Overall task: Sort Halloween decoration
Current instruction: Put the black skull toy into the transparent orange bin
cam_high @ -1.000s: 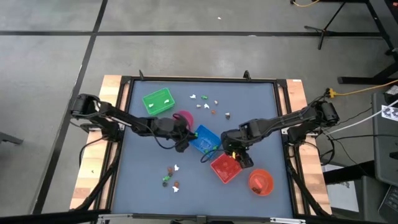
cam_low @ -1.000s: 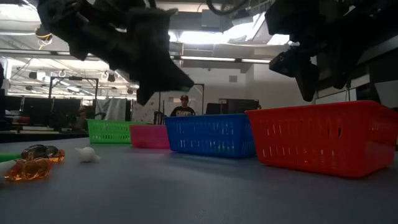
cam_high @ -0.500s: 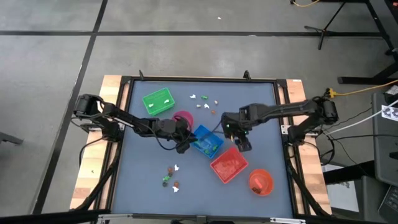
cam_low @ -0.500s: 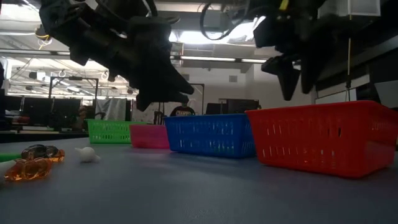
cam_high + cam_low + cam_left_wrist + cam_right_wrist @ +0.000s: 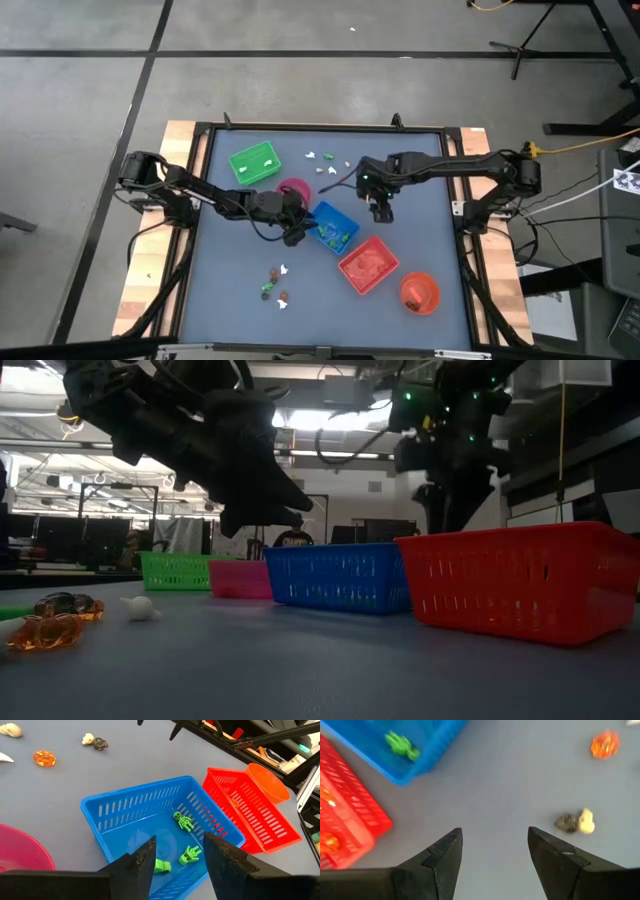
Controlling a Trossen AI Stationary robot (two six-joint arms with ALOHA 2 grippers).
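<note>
Green trinkets (image 5: 184, 821) are seen lying inside the blue tray (image 5: 330, 225), over whose near edge the left gripper (image 5: 176, 857) is held with its fingers parted and nothing gripped. Partly open, empty fingers are shown on the right gripper (image 5: 493, 847), poised above bare tabletop (image 5: 420, 180) beside the blue tray. An orange trinket (image 5: 605, 744) and a dark-and-cream pair (image 5: 575, 822) are scattered nearby. Further trinkets (image 5: 275, 283) are grouped near the front edge, well apart from the red tray (image 5: 367, 265).
</note>
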